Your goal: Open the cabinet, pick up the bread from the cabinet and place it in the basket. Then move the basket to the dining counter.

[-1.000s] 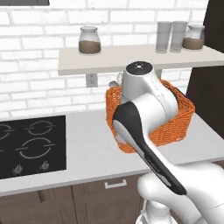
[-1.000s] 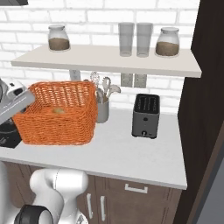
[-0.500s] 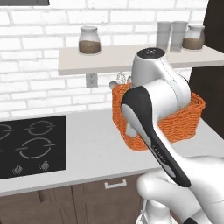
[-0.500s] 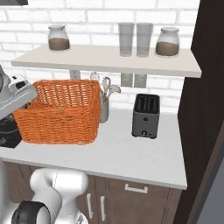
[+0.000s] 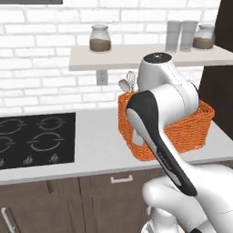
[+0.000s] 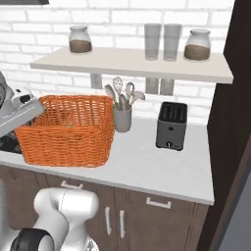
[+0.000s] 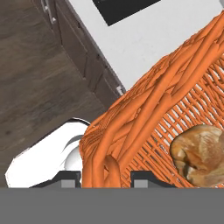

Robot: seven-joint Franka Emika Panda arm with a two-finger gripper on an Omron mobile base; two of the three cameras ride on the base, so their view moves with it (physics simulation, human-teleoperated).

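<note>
I have the bread point(image 7: 200, 154) lying inside the basket point(image 6: 73, 130), which hangs from my gripper, lifted off the counter point(image 6: 147, 166). My gripper point(image 7: 105, 173) pinches the basket's rim. Next I judge: carry it to the dining counter.

No legible text, label, brand, number or sign anywhere. Glass jars point(image 6: 80, 39) on the shelf point(image 6: 132, 63): unlabelled. Toaster point(image 6: 171, 125): plain, unmarked front. Basket point(image 6: 68, 130): bare orange weave. Stove point(image 5: 34, 139): ring outlines and small knobs, without readable markings. Cabinet fronts: plain.
</note>
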